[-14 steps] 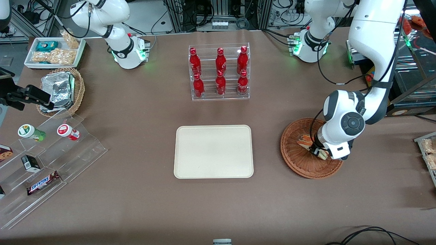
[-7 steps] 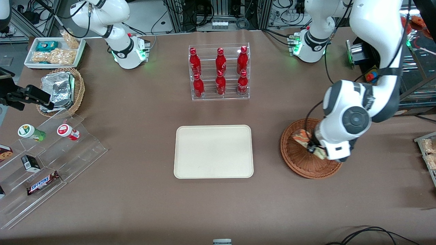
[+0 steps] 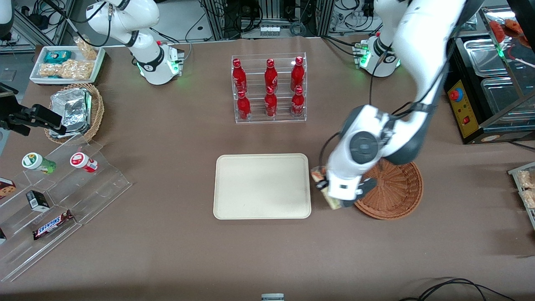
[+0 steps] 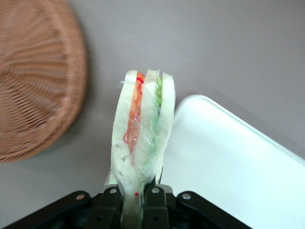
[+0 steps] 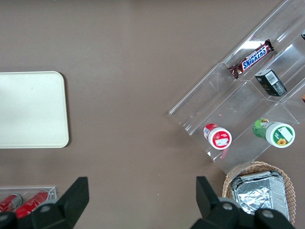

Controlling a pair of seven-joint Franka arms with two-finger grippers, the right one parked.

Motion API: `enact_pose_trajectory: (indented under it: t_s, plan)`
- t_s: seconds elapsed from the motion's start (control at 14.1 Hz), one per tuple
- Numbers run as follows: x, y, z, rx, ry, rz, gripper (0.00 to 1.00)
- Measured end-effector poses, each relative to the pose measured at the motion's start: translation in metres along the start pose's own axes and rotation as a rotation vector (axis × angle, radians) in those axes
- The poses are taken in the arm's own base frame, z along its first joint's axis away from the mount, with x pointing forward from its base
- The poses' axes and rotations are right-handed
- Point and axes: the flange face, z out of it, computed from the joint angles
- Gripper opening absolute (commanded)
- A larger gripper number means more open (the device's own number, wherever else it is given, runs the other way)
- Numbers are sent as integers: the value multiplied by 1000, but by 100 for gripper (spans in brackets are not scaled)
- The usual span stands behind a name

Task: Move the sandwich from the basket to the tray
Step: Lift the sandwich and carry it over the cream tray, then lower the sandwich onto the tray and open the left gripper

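The sandwich is out of the basket and hangs in the air between basket and tray, just beside the tray's edge. The gripper is clenched on its lower end. Remaining: carry over the tray, lower, release.

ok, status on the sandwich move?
Tool shut on sandwich, held above the table between basket and tray. Basket has nothing in it. Tray bare, nothing in the way.
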Motion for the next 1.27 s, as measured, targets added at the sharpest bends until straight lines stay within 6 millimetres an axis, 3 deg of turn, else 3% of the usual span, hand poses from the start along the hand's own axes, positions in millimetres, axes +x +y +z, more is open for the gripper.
enact_pose_trajectory:
  t_s: [0.21,0.71,0.99,1.2,1.27]
  plan:
    - [-45,49,22,-42,20,134,7]
    - [-137,119,62,-134,28,375,6]
    - [-141,126,93,-143,24,443,6]
    - [-138,126,98,-141,24,469,8]
    - [-138,126,99,-140,23,473,13]
